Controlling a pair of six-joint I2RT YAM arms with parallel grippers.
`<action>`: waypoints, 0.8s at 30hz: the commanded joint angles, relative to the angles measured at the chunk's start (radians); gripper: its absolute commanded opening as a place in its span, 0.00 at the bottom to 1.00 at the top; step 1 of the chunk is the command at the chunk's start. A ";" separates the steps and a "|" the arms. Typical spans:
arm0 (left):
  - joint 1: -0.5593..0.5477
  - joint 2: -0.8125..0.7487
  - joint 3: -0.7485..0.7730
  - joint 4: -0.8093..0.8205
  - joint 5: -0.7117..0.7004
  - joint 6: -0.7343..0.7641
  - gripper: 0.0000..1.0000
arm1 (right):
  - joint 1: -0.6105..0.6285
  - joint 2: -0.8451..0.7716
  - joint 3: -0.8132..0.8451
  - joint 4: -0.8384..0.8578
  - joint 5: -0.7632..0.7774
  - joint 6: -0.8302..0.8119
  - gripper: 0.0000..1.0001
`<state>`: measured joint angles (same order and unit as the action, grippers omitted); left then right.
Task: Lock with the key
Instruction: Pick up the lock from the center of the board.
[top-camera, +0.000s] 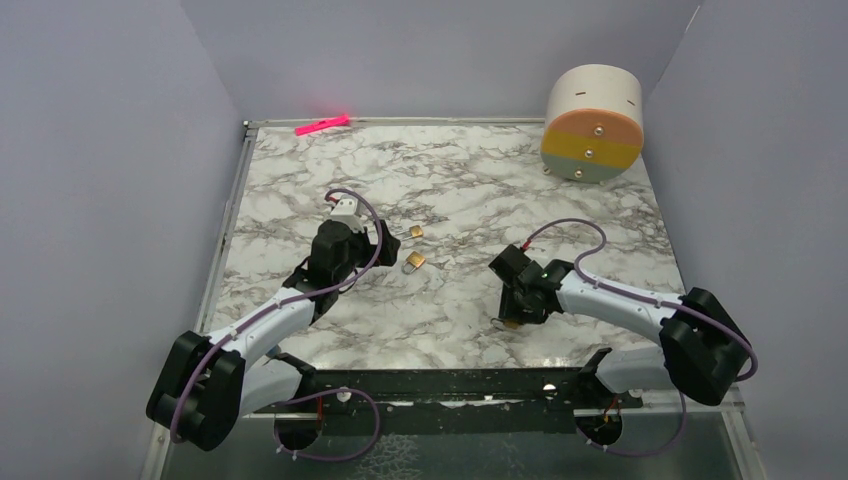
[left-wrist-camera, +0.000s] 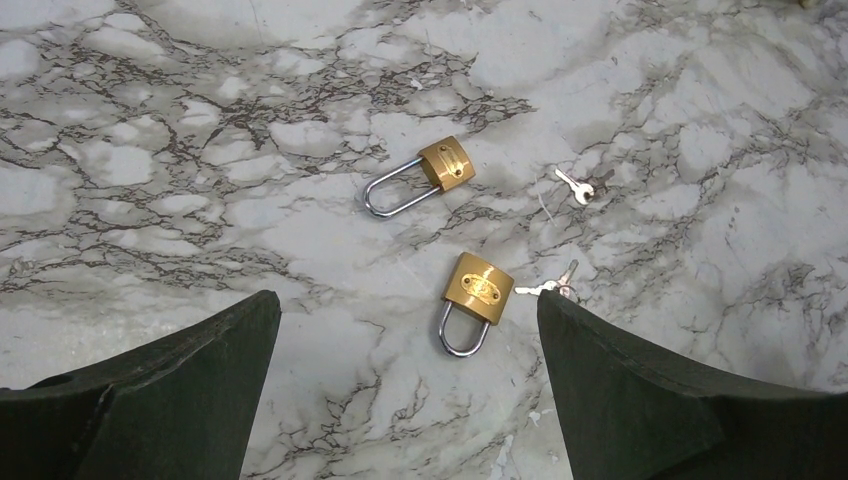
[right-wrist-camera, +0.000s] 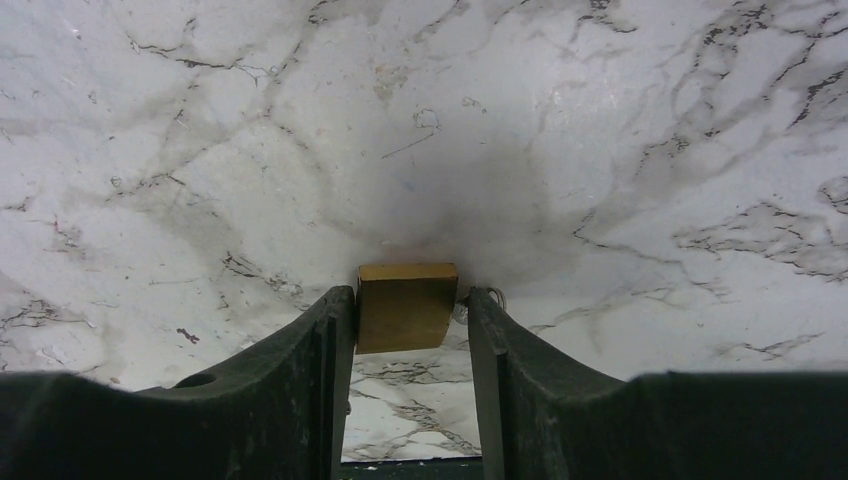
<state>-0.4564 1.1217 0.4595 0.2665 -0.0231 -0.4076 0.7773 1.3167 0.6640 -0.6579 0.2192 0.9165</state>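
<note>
The right gripper (top-camera: 515, 310) is closed on a brass padlock (right-wrist-camera: 405, 305), the body clamped between both fingers and pressed against the surface (top-camera: 480, 180). This hold likely steadies the lock so that a key can be brought to it; the keyway and shackle are not visible in the wrist view.

The left gripper (left-wrist-camera: 405, 310) is fully open and hovers above the working area, holding nothing. Below it lie a far padlock (left-wrist-camera: 447, 163) and a near padlock (left-wrist-camera: 478, 288), each flat with its shackle seated. The key (left-wrist-camera: 574, 186) lies loose on the surface, to the right of the far padlock and apart from it. A second key (left-wrist-camera: 545, 287) rests just beside the near padlock body. The open jaws suggest a key pickup comes next; thin flat metal on a hard top will demand a low, precise pinch.

The surface is marble-patterned and enclosed by plain lavender walls (top-camera: 100, 150). A striped cylinder (top-camera: 593, 125) stands at the far right corner and a pink object (top-camera: 322, 125) lies at the far edge
</note>
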 joint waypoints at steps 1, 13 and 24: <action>0.000 -0.010 -0.010 0.010 -0.002 0.001 0.99 | 0.005 0.065 -0.041 0.042 -0.067 0.022 0.36; 0.000 -0.028 -0.010 -0.003 -0.003 0.002 0.99 | 0.005 0.093 0.000 0.060 -0.040 -0.082 0.01; 0.000 -0.030 0.000 -0.004 0.003 0.001 0.99 | 0.005 0.174 0.159 0.112 0.020 -0.234 0.01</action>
<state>-0.4564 1.1126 0.4538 0.2558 -0.0231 -0.4072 0.7776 1.4349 0.7677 -0.6453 0.2169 0.7479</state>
